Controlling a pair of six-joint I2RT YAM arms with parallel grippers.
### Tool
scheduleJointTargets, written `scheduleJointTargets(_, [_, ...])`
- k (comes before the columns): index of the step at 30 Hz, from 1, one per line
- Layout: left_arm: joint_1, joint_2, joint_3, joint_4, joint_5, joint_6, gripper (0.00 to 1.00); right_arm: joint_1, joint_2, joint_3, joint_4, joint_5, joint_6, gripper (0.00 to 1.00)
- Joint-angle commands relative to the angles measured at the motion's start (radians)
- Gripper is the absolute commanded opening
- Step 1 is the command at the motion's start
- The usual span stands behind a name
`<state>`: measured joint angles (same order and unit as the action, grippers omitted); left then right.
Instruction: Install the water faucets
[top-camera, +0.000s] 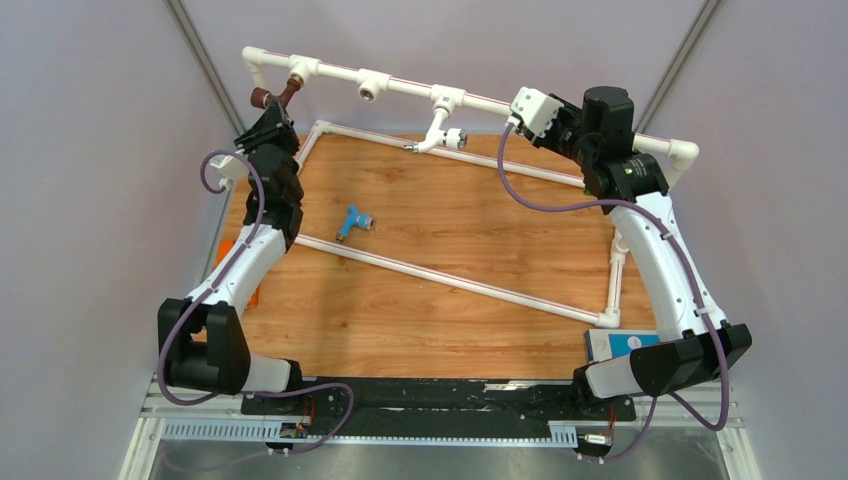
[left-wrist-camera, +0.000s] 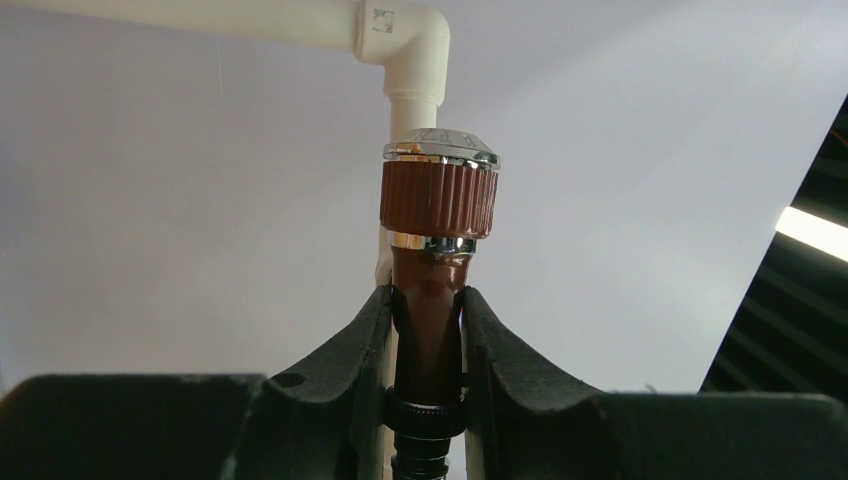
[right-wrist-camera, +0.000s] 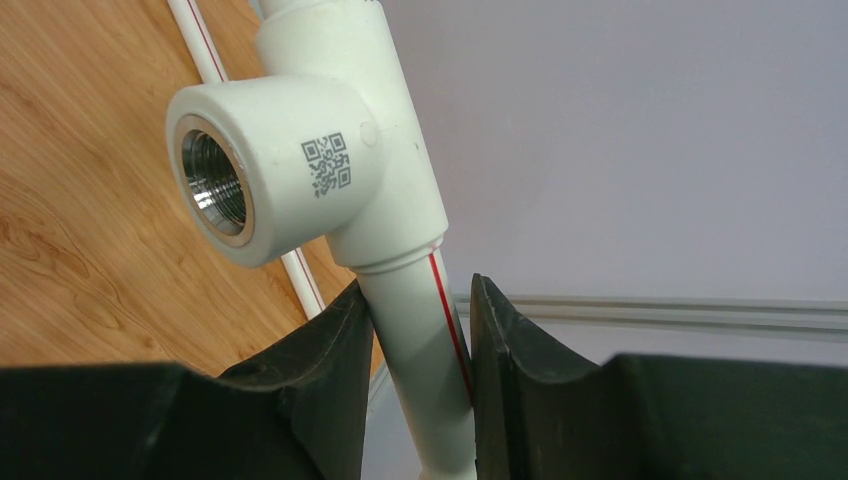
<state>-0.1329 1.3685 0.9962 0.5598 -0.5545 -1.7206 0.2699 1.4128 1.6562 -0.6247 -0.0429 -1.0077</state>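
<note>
The dark brown faucet sits at the leftmost tee of the white pipe frame. My left gripper is shut on it. In the left wrist view the fingers clamp its brown body below the ribbed handle. The white faucet hangs from the third tee. The light blue faucet lies loose on the wooden table. The green faucet is mostly hidden under my right arm. My right gripper is shut on the frame's top pipe, just below an empty threaded tee socket.
Another empty tee socket sits between the brown and white faucets. The frame's lower pipes lie across the wooden table. A blue box lies by the right arm's base. Grey walls close in behind and at the sides.
</note>
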Motion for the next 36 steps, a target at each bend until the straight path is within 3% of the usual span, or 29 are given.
scheduleJointTargets(1, [-0.046, 0.04, 0.033, -0.004, 0.1, 0.019, 0.0, 0.018, 0.003, -0.021, -0.041, -0.081, 0.185, 0.0])
scheduleJointTargets(16, [-0.063, -0.012, 0.119, -0.055, 0.045, 0.133, 0.0, 0.018, 0.005, -0.021, -0.041, -0.084, 0.184, 0.0])
scheduleJointTargets(36, [-0.039, 0.037, 0.079, -0.104, 0.183, 0.197, 0.0, 0.02, 0.002, -0.035, -0.036, -0.098, 0.185, 0.0])
